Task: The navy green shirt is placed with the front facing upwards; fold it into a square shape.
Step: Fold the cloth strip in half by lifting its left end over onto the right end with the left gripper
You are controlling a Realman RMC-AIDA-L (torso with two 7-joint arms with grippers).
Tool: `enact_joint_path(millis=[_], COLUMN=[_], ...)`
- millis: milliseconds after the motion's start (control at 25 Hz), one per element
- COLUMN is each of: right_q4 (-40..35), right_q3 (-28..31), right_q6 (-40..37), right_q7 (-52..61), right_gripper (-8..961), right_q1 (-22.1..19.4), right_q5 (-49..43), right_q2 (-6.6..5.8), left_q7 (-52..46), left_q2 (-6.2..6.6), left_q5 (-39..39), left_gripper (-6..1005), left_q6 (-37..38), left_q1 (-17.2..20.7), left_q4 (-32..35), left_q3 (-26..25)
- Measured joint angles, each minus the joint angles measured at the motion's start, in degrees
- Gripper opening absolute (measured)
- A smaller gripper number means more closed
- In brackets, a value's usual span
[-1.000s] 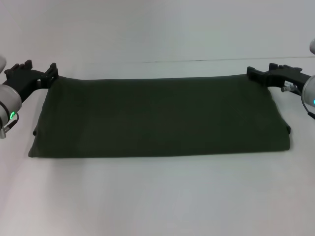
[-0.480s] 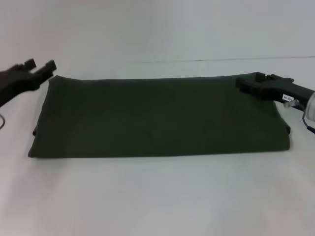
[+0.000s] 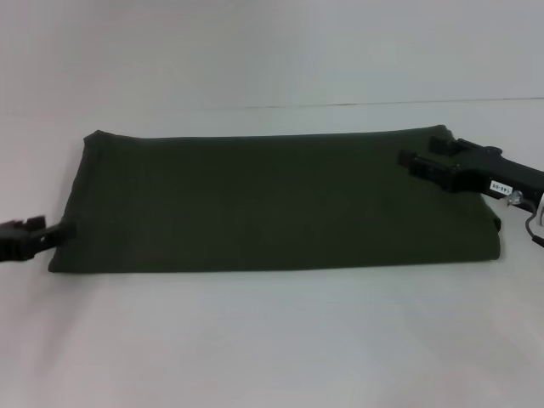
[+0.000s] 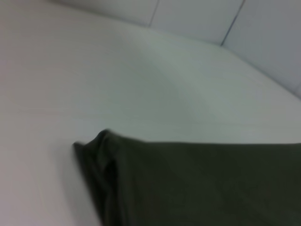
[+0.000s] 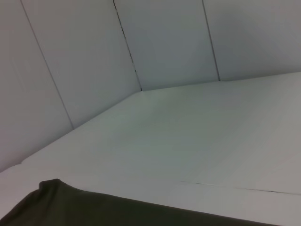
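Observation:
The navy green shirt (image 3: 272,200) lies folded into a wide flat band across the white table, plain green side up, with no print showing. My left gripper (image 3: 49,231) sits low at the shirt's near left corner, right beside the cloth edge. My right gripper (image 3: 422,153) hovers over the far right part of the shirt, open and empty. A layered corner of the shirt (image 4: 188,183) shows in the lower right of the left wrist view. Only a strip of the shirt's edge (image 5: 94,209) shows in the right wrist view.
The white table (image 3: 272,340) extends well in front of the shirt and behind it. Pale wall panels (image 5: 164,42) rise beyond the table's far side.
My left gripper has left the shirt's far left corner and dropped to its near left corner. My right gripper has moved inward from the far right corner, over the cloth.

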Motion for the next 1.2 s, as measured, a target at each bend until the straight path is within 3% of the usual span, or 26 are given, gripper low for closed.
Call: enact_joint_path(millis=[1200], right_q4=[0.52], right_q3=[-0.10], right_q6=[-0.95], right_q7=[-0.06], right_gripper=[734], right_q1=[-0.06], right_q5=[0.03], right_q2=[0.05], left_q7=[-3.08], left_q2=[-0.55], left_q5=[5.59], left_gripper=[505], left_q6=[-6.73], left_q1=[0.14], left_q4=[-4.22], left_q3=[-0.32])
